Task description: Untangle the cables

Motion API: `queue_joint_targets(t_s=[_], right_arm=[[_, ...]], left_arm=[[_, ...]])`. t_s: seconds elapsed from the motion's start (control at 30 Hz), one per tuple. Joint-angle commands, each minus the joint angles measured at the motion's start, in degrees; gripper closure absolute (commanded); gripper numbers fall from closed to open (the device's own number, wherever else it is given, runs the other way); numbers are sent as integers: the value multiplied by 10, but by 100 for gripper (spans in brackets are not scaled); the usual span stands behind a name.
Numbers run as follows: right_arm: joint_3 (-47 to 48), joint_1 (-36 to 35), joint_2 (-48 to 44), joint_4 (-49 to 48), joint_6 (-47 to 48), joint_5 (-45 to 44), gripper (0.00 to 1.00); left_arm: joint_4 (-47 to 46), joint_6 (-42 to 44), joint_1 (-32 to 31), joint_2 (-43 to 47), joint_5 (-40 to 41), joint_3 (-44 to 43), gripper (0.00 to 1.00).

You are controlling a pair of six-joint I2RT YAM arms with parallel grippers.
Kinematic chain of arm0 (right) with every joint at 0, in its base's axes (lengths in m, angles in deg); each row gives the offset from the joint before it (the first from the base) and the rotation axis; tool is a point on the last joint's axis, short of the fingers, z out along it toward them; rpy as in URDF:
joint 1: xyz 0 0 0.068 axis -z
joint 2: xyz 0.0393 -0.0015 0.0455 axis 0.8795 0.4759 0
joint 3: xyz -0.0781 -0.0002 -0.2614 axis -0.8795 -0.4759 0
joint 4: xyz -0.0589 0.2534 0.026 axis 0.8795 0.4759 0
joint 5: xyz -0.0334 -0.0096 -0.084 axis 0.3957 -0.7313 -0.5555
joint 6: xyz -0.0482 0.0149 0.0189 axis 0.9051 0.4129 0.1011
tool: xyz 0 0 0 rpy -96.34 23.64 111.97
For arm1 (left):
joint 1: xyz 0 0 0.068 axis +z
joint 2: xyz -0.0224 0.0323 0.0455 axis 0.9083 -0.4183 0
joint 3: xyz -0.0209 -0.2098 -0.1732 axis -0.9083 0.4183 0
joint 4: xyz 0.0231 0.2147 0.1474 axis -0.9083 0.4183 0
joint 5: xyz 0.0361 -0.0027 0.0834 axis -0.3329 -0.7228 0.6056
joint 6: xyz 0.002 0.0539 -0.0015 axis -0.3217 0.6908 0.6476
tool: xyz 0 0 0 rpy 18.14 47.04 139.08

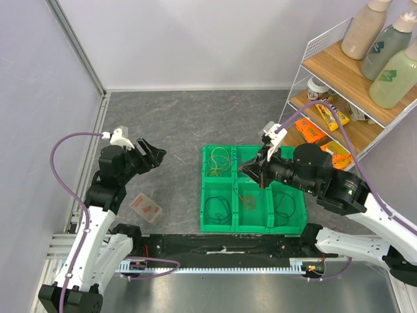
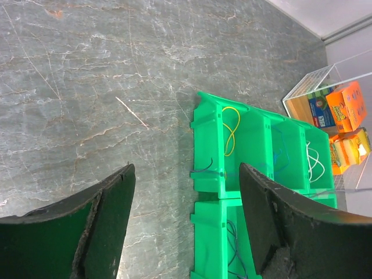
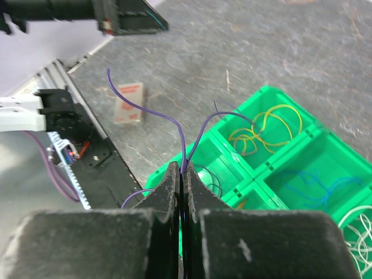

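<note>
Mostly grey marbled tabletop (image 1: 169,117), pale walls (image 1: 195,39), cables (image 1: 219,160) in green tray (image 1: 251,229)

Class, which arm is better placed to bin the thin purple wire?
Right: the right gripper pinches the thin purple wire above the green plastic tray; the left gripper is open, beside it.

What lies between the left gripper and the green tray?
Nothing but bare grey table separates the left gripper from the green tray, per the top external view.
</note>
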Motion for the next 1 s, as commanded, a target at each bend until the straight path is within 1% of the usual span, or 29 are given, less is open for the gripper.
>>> queue_joint_targets(t_s=[0.0, 0.1, 0.23, 0.3, 0.43, 0.67, 0.8, 0.97], right_arm=[[62, -1, -13, -21, 23, 60, 100], [81, -1, -29, -72, 10, 100, 100], [115, -1, -23, -134, -7, 147, 100], [141, -1, -13, -132, -5, 163, 100], [145, -1, -21, -132, -3, 174, 100], [120, -2, -29, -126, -23, 191, 100], [74, -1, -25, -122, -33, 188, 100], [8, 0, -21, -127, -42, 162, 100]], left_arm=[[-17, 3, 1, 10, -19, -1, 22], [-10, 9, 1, 18, -14, -1, 22], [-15, 6, 1, 15, -18, -3, 22], [-17, 5, 1, 13, -24, -5, 22], [-11, 9, 1, 18, -25, -12, 22], [-19, 6, 1, 16, -34, -3, 19], [-21, 6, 1, 16, -43, -6, 17], [-15, 10, 1, 19, -45, -9, 16]])
